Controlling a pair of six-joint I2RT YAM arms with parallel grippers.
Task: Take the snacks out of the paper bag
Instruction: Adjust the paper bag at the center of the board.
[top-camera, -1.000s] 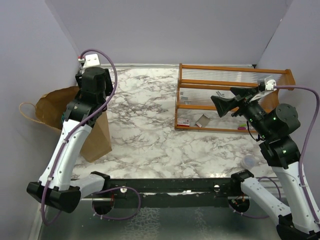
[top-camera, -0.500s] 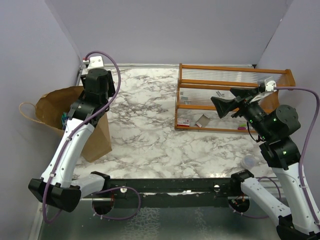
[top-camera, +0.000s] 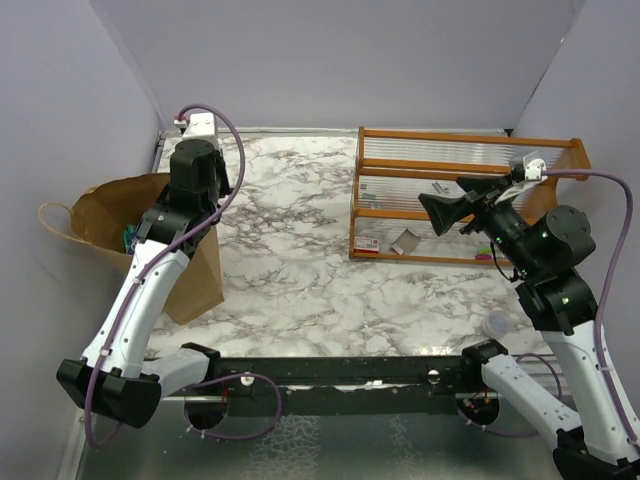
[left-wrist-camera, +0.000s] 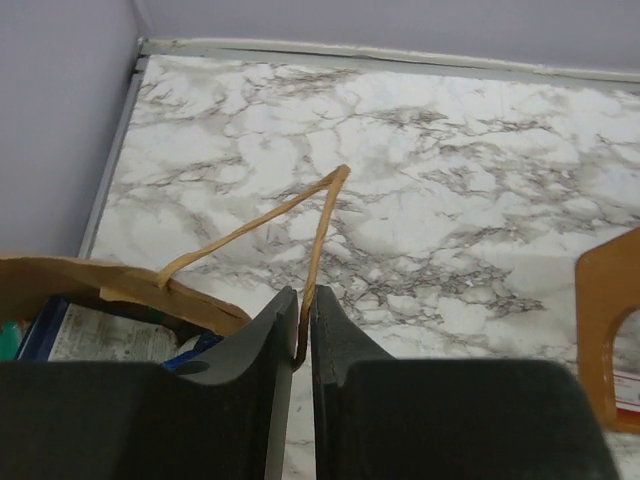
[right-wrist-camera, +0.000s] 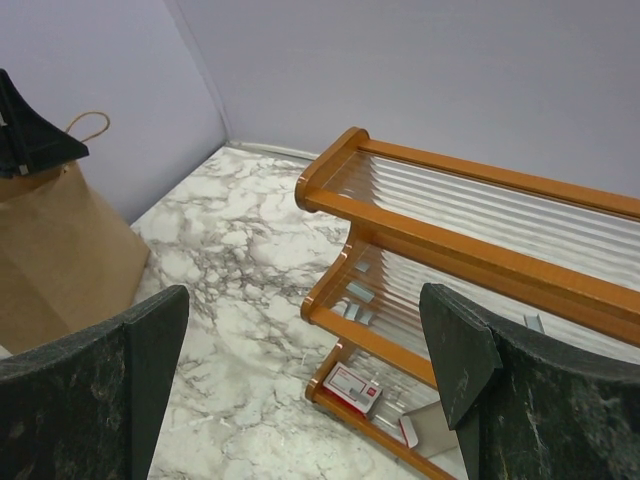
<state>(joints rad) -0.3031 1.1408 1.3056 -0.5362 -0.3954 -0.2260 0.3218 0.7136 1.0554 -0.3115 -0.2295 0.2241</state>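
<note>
The brown paper bag (top-camera: 100, 212) stands at the table's left edge, its mouth open upward. My left gripper (left-wrist-camera: 304, 312) is shut on one thin loop handle (left-wrist-camera: 318, 225), which rises slack and bent from the bag's rim (left-wrist-camera: 130, 292). Inside the mouth show the edge of a dark blue snack (left-wrist-camera: 45, 322) and a teal one (top-camera: 128, 238); the others are hidden. From above, the left wrist (top-camera: 195, 170) covers its fingers over the bag's right side. My right gripper (top-camera: 445, 212) hangs open and empty in front of the rack, far from the bag (right-wrist-camera: 60, 250).
An orange-brown wooden slatted rack (top-camera: 460, 195) stands at the back right, with a red-and-white packet (top-camera: 366, 244) and a grey card (top-camera: 405, 240) on its lowest shelf. A small clear round object (top-camera: 497, 323) lies near the right arm. Purple walls close in the left, back and right.
The left gripper has closed on the bag's handle, and its wrist has shifted slightly toward the table's middle. The right arm has barely moved.
</note>
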